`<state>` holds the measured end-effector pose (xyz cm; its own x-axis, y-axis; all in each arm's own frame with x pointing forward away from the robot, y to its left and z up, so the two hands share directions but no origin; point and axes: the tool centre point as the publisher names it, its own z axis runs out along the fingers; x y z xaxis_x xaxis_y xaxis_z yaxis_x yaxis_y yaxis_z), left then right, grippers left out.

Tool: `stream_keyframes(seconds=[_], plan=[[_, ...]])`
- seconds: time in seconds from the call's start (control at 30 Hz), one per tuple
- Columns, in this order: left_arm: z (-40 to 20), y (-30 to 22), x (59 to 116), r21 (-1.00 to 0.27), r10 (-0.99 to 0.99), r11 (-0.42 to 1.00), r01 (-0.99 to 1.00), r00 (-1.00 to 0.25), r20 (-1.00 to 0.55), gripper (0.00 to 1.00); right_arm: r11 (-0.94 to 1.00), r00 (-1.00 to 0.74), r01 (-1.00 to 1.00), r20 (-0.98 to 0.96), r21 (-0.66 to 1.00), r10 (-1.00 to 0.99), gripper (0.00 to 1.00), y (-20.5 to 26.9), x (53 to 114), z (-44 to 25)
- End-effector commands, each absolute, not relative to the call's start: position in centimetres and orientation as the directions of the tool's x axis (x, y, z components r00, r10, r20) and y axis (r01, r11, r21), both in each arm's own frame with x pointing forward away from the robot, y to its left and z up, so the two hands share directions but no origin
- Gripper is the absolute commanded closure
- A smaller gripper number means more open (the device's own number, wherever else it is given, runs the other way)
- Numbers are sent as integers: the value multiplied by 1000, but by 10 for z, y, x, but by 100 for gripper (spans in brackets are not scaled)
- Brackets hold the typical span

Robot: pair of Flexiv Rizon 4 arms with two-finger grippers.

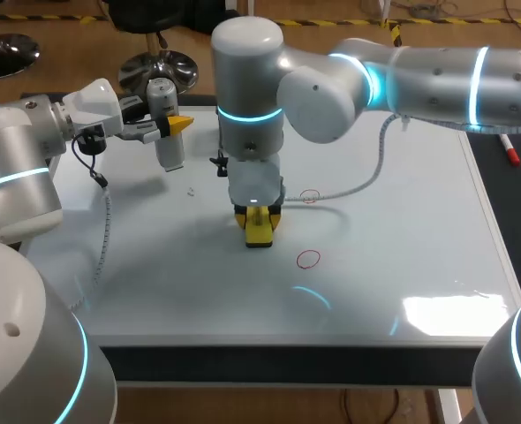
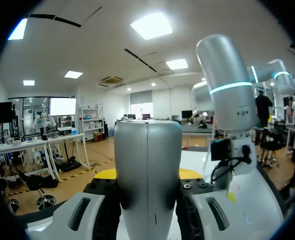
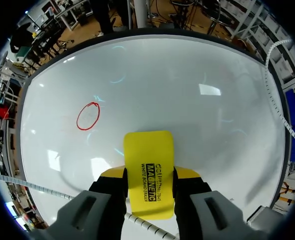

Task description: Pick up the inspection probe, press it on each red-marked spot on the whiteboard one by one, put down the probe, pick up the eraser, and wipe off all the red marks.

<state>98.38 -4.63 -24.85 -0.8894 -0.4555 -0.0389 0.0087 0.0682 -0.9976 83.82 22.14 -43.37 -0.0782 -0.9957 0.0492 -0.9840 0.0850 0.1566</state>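
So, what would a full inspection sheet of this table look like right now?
Surface: whiteboard, glossy, with lamp reflections.
Job's things: probe held off the board; yellow eraser down at the board, contact unclear; far red circle and near red circle both unwiped.
Clutter: red-capped marker beside the board.
Grippers: left gripper shut on the probe; right gripper shut on the eraser.
Cables: right cable and left cable hang over the board.
Surroundings: black chair and metal stool bases on the floor beyond the board.

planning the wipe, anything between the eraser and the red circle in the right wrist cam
Nothing. Only bare whiteboard lies between the yellow eraser and the red circle, as the right wrist view shows.
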Motion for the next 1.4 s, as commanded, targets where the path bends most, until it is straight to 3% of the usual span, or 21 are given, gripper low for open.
stream_keyframes(seconds=[0.03, 0.8, 1.4], plan=[[-247, -47, 984, -998, -457, 69, 9, -888, -40, 100, 92, -85, -984, 48, 153, -995, 100, 205, 836, -455], [-247, -47, 984, -998, -457, 69, 9, -888, -40, 100, 107, -95, -981, 84, 159, -992, 100, 182, 833, -458], [-247, -47, 984, -998, -457, 69, 9, -888, -40, 100, 150, -148, -981, 24, 125, -989, 100, 158, 870, -390]])
